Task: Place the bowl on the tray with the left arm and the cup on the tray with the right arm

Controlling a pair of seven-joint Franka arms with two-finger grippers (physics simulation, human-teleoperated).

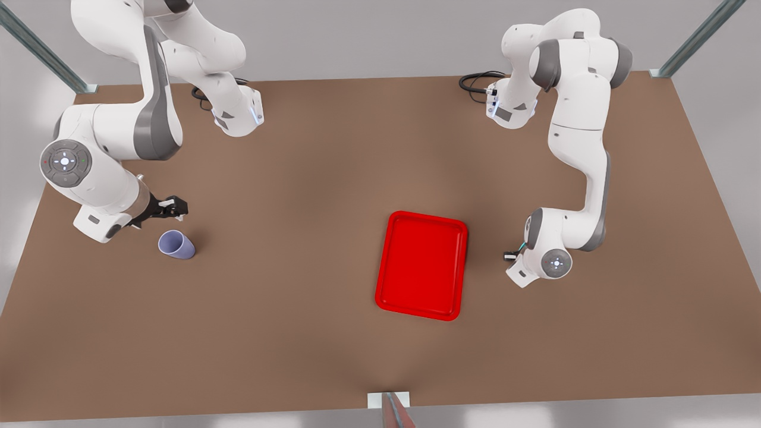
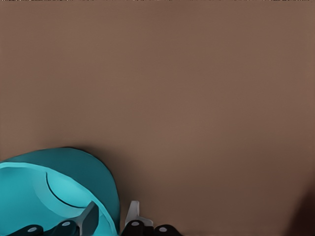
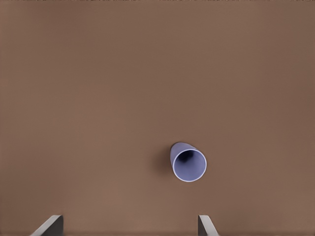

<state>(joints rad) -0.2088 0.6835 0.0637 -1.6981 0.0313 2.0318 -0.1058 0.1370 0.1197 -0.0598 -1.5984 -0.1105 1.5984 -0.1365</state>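
Item: cup [image 1: 176,244], upright on the table [image 1: 285,333] at the front view's left, well apart from the tray [image 1: 421,265]. Right gripper [image 3: 129,225] spread wide above it, holding nothing. Item: bowl [image 2: 54,194]; left gripper [image 2: 110,219] straddles its rim (seemingly pinched, contact unclear). Risk: a thin rim pinch may slip in transit; the offset cup may tip on descent.

Glossy red tray [image 1: 421,266], pale lavender cup [image 1: 176,244], teal bowl [image 2: 54,194], plain brown table [image 1: 309,178], white-and-grey arms
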